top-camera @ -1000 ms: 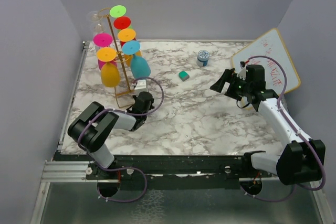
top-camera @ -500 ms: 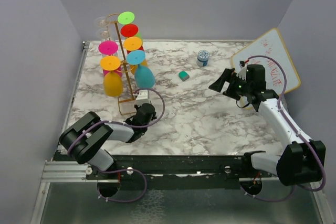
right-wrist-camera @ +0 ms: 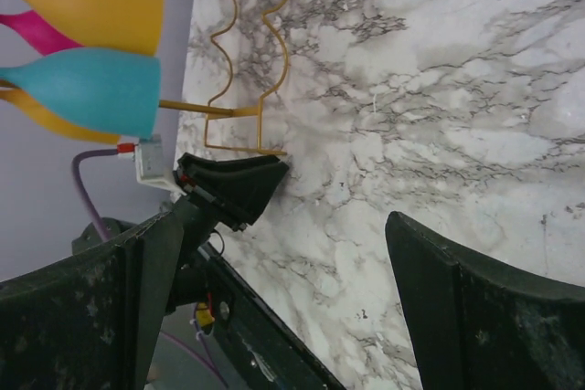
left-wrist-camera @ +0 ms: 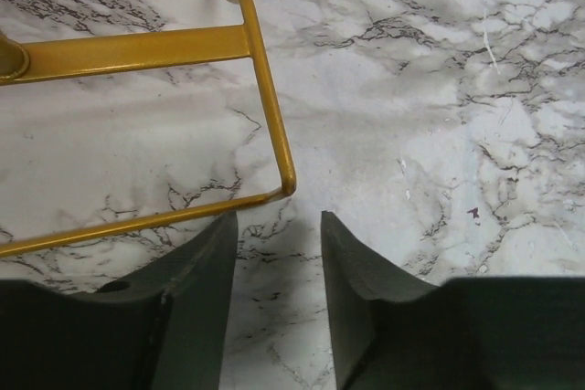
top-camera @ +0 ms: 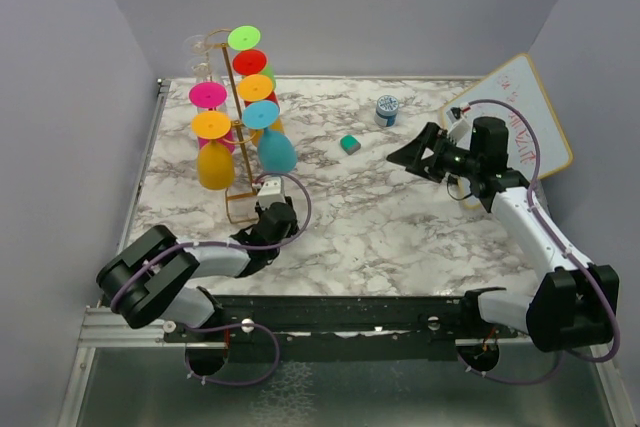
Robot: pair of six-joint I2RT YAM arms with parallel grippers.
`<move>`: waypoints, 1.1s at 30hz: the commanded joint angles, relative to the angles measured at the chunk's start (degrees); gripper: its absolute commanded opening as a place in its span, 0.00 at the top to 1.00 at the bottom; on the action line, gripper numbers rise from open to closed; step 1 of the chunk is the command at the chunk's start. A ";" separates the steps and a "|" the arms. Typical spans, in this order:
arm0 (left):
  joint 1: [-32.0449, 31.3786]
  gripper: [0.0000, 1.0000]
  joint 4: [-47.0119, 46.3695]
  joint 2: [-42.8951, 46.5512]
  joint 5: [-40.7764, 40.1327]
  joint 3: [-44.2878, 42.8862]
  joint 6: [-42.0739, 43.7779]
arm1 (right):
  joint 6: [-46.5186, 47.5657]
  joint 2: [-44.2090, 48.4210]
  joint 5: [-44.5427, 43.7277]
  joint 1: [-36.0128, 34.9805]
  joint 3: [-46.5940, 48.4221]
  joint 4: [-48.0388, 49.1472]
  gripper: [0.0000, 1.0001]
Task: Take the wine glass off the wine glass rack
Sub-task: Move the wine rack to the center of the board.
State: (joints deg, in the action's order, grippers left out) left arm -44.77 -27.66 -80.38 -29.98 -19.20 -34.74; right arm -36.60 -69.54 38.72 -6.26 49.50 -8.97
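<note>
Hanging bowl-down on the wine glass rack (top-camera: 241, 203) are six coloured wine glasses (top-camera: 277, 152): their round feet show green, red, orange and teal up one side of the gold pole, magenta and orange on the other. One faint clear glass (top-camera: 199, 44) seems to sit at the top left. The rack stands upright at the far left of the marble table (top-camera: 400, 237), still fully loaded. One small teal block (top-camera: 349, 144), one blue-and-white jar (top-camera: 386, 110) and one whiteboard (top-camera: 512, 115) lie well to its right. Two arms are in view. The left arm stretches low along the table, and the left gripper (left-wrist-camera: 279, 226) lies flat on the marble at the near corner of the rack's wire base. Its dark fingers (left-wrist-camera: 196, 271) are parted with bare marble between them, and the wire corner sits just ahead of the tips, ungrasped. The right arm is raised over the right half of the table. The right gripper (top-camera: 410, 153) points left toward the rack, spread wide and empty.
</note>
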 commanded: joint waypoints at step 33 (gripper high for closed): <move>-5.81 0.43 37.69 34.98 15.50 -1.03 -3.23 | -9.48 -14.85 2.41 -21.30 22.81 8.49 0.09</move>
State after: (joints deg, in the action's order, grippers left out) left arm -50.09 2.98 -46.22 -19.03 -17.28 -38.54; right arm -44.38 -81.12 43.59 -23.83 67.44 -3.09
